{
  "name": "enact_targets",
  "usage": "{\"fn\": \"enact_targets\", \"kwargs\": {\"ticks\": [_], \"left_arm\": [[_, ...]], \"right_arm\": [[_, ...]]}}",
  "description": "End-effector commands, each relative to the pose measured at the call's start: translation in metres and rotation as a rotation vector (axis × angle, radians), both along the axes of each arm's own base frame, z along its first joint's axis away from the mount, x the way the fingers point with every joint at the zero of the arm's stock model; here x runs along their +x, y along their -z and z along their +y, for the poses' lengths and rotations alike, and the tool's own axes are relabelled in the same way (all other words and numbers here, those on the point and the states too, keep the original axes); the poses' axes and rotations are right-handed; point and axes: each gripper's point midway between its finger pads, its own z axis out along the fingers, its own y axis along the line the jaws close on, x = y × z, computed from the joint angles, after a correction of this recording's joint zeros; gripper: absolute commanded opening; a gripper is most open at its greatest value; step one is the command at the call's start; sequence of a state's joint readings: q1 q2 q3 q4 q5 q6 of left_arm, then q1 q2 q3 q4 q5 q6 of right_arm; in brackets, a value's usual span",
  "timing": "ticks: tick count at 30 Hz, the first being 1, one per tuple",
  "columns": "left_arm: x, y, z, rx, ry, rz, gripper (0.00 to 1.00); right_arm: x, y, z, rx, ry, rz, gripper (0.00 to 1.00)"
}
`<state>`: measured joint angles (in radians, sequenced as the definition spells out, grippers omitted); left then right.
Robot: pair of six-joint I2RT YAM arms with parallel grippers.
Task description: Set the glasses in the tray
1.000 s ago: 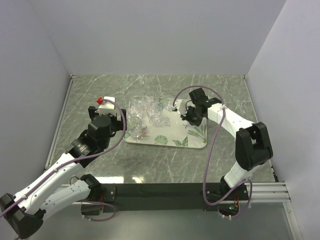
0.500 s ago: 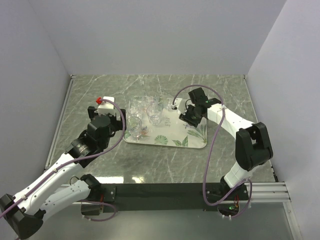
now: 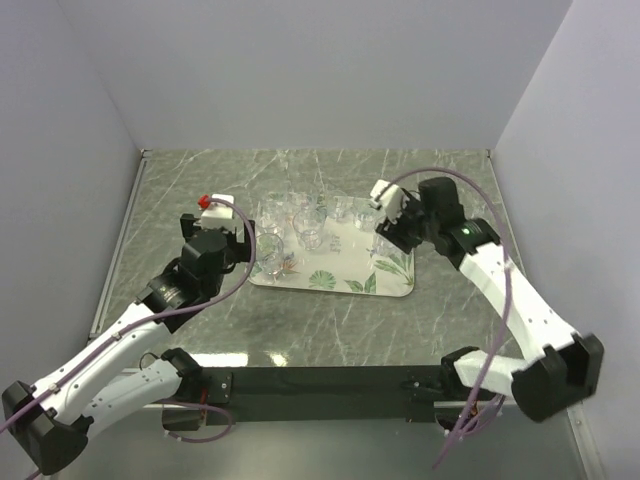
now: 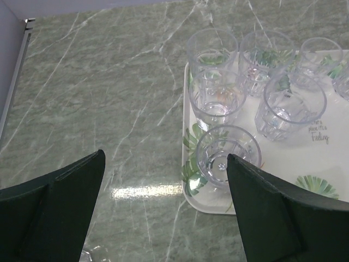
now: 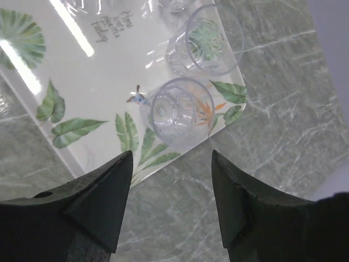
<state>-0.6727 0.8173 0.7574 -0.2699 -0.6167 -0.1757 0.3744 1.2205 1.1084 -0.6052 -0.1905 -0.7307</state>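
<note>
The glasses (image 4: 289,106) look like clear, colourless glass, smooth at the rim and faceted lower down, catching bright glints. The tray (image 4: 322,158) looks like hard plastic with a glossy cream finish and printed leaves (a strip of light reflects off it in my right wrist view). The table (image 4: 109,109) has a polished green marble look, veined white, with a soft sheen. My left fingers (image 4: 60,207) and right fingers (image 5: 98,202) are dark, matt plastic.

Clear glasses (image 3: 311,228) upright on leaf-printed tray (image 3: 345,257)
</note>
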Motion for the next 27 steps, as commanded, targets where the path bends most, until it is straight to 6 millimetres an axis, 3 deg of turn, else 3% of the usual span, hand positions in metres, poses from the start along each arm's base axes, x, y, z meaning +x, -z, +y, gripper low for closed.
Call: {"fn": "enact_targets", "kwargs": {"ticks": [1,5,15,19,27], "left_arm": [[0.003,-0.016,-0.005,-0.046,0.001,-0.012,0.99],[-0.004,-0.027,-0.008,-0.109,0.018,0.001,1.0],[-0.037,-0.054,-0.011,-0.328,0.054,0.049,0.99],[-0.049,-0.055,-0.012,-0.431,0.045,0.077,0.99],[-0.065,-0.045,-0.004,-0.501,-0.027,0.172,0.99]], "right_arm": [[-0.019,-0.015,-0.007,0.102,0.009,-0.031,0.67],[-0.032,-0.018,-0.028,0.202,0.054,-0.05,0.69],[-0.059,-0.011,-0.028,0.35,0.055,-0.049,0.69],[-0.061,-0.006,-0.031,0.366,0.063,-0.028,0.69],[-0.077,-0.016,-0.018,0.418,0.001,0.043,0.69]]}}
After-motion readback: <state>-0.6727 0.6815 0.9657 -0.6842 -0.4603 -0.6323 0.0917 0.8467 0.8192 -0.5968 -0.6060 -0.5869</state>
